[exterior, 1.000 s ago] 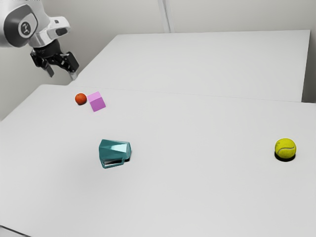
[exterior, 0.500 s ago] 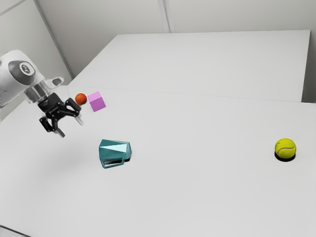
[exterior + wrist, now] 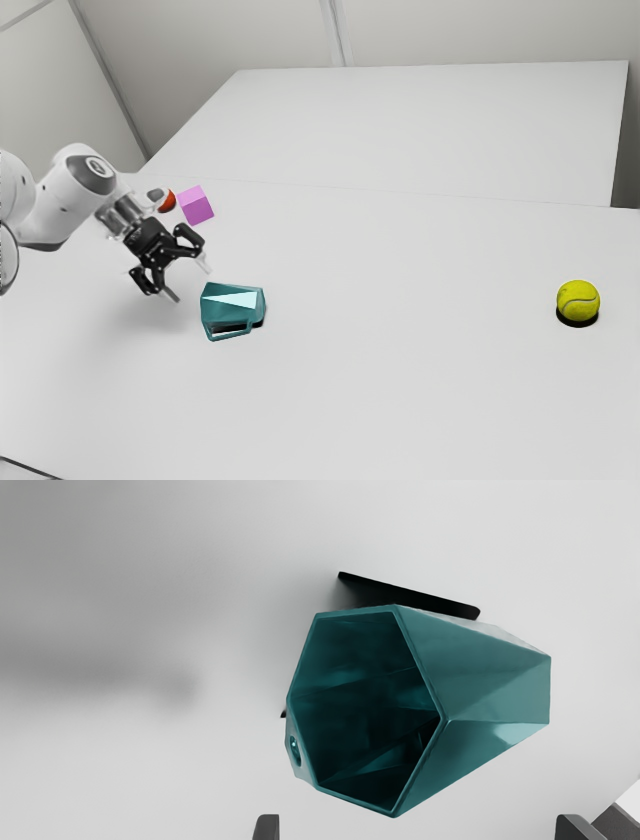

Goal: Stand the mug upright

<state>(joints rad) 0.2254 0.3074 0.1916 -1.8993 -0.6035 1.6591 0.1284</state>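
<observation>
Mug (image 3: 236, 297) on its side, tool (image 3: 192, 283) near

Exterior view: on the bench (image 3: 400, 400), the tool is at the mug's ten o'clock, apart from it. The cube (image 3: 197, 208) and red ball (image 3: 169, 204) lie toward the mug's eleven; the yellow ball (image 3: 578, 299) (a tennis one) sits far off at three.

Wrist view: the tool's fingers (image 3: 268, 829) stand wide apart; the mug's mouth faces the camera.

Cube (image 3: 195, 206), tennis ball (image 3: 578, 300), red ball (image 3: 169, 203).
</observation>
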